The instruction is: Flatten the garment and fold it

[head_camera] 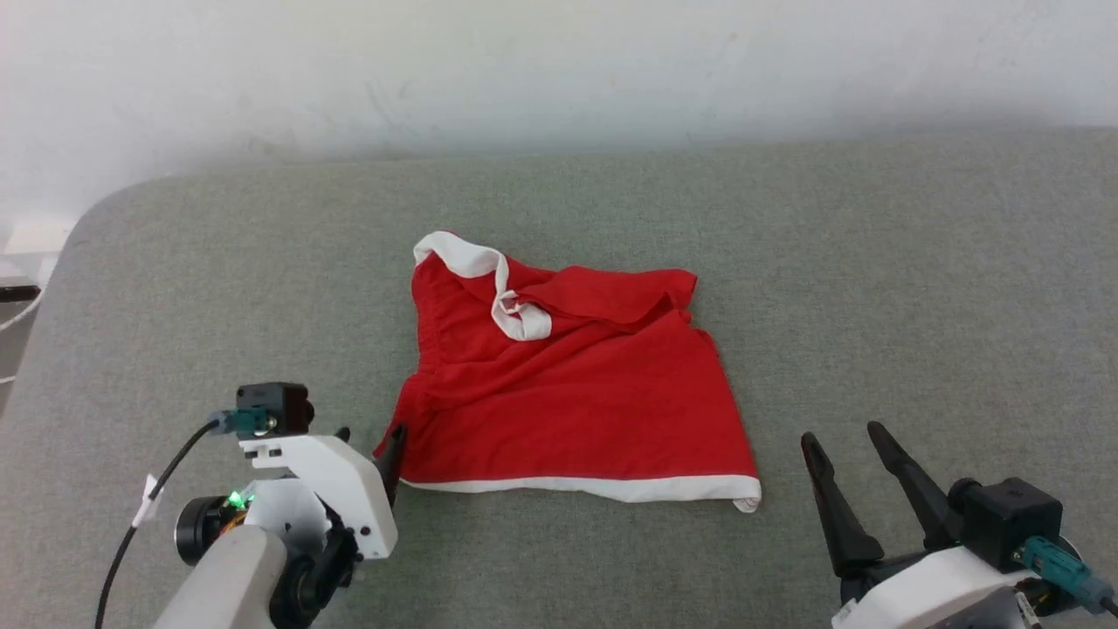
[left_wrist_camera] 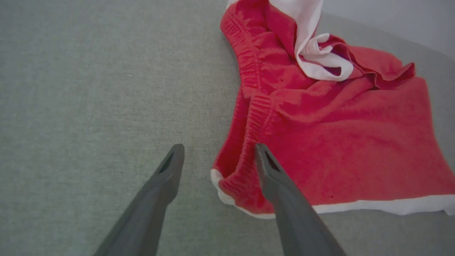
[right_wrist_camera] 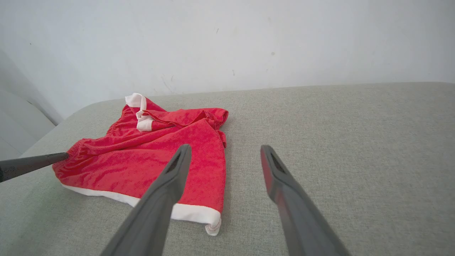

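- Left gripper (left_wrist_camera: 218,149): my fingers spread, empty, straddling the garment's (head_camera: 576,402) near-left corner.
- Right gripper (head_camera: 840,432): fingers spread, empty, near its right hem corner.
- Garment: rumpled on grey cushion (head_camera: 873,262), white hem running left-right before me; left arm nearer.

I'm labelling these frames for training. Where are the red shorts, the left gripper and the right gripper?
red shorts (head_camera: 576,393): head view, middle of the flat red panel.
left gripper (left_wrist_camera: 218,149): left wrist view, midway between its fingertips.
right gripper (head_camera: 840,432): head view, midway between its fingertips.
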Tool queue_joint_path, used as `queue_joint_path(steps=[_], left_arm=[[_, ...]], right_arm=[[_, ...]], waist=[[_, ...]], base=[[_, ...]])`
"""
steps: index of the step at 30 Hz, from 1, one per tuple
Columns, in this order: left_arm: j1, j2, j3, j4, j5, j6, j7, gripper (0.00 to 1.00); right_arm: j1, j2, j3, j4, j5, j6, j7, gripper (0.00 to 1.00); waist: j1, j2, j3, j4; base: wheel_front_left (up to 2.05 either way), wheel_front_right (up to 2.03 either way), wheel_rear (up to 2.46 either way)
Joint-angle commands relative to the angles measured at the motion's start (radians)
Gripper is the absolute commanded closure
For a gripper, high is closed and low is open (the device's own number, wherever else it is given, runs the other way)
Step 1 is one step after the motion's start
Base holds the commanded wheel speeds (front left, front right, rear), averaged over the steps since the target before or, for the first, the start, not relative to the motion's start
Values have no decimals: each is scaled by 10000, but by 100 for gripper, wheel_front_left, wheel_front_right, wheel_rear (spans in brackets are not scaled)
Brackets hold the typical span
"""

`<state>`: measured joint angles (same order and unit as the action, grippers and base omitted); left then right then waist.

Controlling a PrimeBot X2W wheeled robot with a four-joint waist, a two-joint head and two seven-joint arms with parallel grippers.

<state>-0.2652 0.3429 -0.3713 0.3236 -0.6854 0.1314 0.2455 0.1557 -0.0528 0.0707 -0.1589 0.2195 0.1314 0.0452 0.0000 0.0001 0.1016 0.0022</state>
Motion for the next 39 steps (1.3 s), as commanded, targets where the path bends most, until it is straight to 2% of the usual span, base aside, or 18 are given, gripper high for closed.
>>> queue_joint_path(steps=[1, 7, 14, 15, 16, 17, 18, 23, 32, 39], left_arm=[[132, 153, -134, -123, 28, -107, 347, 0], [-151, 499, -634, 156, 29, -164, 1912, 0], [-779, 195, -1275, 1503, 32, -520, 2924, 0], [-835, 134, -1434, 1656, 78, -620, 3049, 8], [-876, 69, -1595, 1782, 132, -719, 3151, 52], [-895, -14, -1730, 1885, 157, -813, 3227, 91], [-893, -110, -1833, 1968, 143, -905, 3285, 100], [-818, -276, -1908, 2060, 100, -946, 3150, 100], [-546, -188, -1256, 570, 369, -253, 1119, 100], [-378, -159, -1171, -802, 500, 47, 712, 100]], right_arm=[[42, 26, 16, -64, -19, -7, 48, 0], [17, 26, 204, -3, 53, -7, 45, 0], [-92, 26, 235, 112, 96, -7, 45, 0], [-99, 26, 217, 129, 97, -7, 50, 0], [-110, 26, 194, 145, 111, -7, 50, 0], [-120, 26, 154, 163, 120, -7, 52, 0], [-131, 26, 112, 191, 120, -7, 67, 0], [-237, 26, 34, 390, 107, -7, 450, 0], [-1263, -80, 223, 1720, 653, -7, 3331, 0], [-2716, -300, 789, 3168, 933, -7, 4820, 0]], waist=[[0, -1, -62, 29], [0, -1, 7, -155], [0, -1, 247, -553], [0, -1, 268, -597], [0, -1, 286, -637], [0, -1, 297, -664], [0, -1, 302, -680], [0, -1, 290, -696], [0, -1, 161, -115], [0, -1, 340, 459]], base=[[0, 0, 0], [0, 0, 0], [0, 0, 0], [0, 0, 0], [0, 0, 0], [0, 0, 0], [0, 0, 0], [0, 0, 0], [0, 0, 0], [0, 0, 0]])
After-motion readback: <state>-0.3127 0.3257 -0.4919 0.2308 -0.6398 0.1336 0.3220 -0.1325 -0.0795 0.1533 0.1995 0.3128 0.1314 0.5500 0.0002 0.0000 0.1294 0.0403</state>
